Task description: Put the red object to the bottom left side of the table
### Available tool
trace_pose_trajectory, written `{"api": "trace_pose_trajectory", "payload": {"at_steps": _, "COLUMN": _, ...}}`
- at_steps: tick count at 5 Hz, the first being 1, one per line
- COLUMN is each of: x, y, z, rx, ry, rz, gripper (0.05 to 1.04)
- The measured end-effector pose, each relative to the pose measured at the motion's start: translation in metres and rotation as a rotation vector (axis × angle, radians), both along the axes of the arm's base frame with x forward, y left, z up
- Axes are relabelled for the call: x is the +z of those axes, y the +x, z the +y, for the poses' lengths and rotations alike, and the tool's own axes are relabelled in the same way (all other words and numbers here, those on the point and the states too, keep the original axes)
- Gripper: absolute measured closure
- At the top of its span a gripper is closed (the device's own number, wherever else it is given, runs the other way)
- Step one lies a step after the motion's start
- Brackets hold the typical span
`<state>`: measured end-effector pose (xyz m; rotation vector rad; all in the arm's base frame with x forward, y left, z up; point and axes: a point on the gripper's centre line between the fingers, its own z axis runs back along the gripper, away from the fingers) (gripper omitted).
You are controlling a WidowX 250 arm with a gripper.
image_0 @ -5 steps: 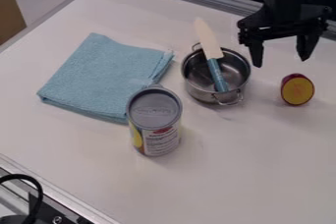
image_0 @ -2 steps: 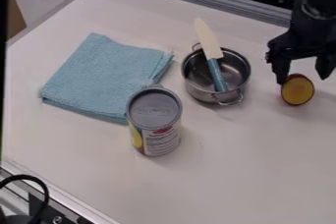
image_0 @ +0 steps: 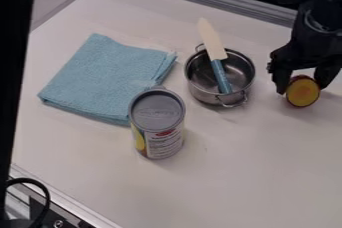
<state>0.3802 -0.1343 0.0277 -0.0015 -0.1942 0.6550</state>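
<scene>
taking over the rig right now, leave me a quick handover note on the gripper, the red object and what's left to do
Gripper: down at the red object; whether it has a grip, I cannot tell.
Red object: on the table's right side, yellow face showing, right of the metal pot.
Done: gripper is at the object; placing is not.
Left: confirm the grip, lift, carry to the bottom left, release. The can may be in the way, so probably go around it.

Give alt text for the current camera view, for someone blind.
Black robot gripper at a rounded red object with yellow face, right on a white table; leftward, a silver metal pot holding a blue-handled knife, a grey-lidded cylindrical can, a folded blue cloth.
</scene>
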Motion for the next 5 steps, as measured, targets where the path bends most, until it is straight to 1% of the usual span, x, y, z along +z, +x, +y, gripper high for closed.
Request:
{"api": "trace_pose_trajectory", "payload": {"at_steps": 1, "x": -0.004, "y": 0.001, "z": 0.002, "rx": 0.005, "ry": 0.013, "rz": -0.002, "gripper": 0.086}}
{"api": "trace_pose_trajectory", "payload": {"at_steps": 2, "x": -0.015, "y": 0.0, "z": 0.003, "rx": 0.007, "ry": 0.029, "rz": 0.016, "gripper": 0.118}}
{"api": "trace_pose_trajectory", "payload": {"at_steps": 3, "x": -0.015, "y": 0.001, "z": 0.003, "rx": 0.012, "ry": 0.026, "rz": 0.01, "gripper": 0.321}}
{"api": "trace_pose_trajectory", "payload": {"at_steps": 4, "x": -0.016, "y": 0.001, "z": 0.003, "rx": 0.007, "ry": 0.032, "rz": 0.0, "gripper": 0.326}}
{"api": "trace_pose_trajectory", "payload": {"at_steps": 5, "x": -0.014, "y": -0.007, "z": 0.01, "rx": 0.01, "ry": 0.018, "rz": 0.041, "gripper": 0.326}}
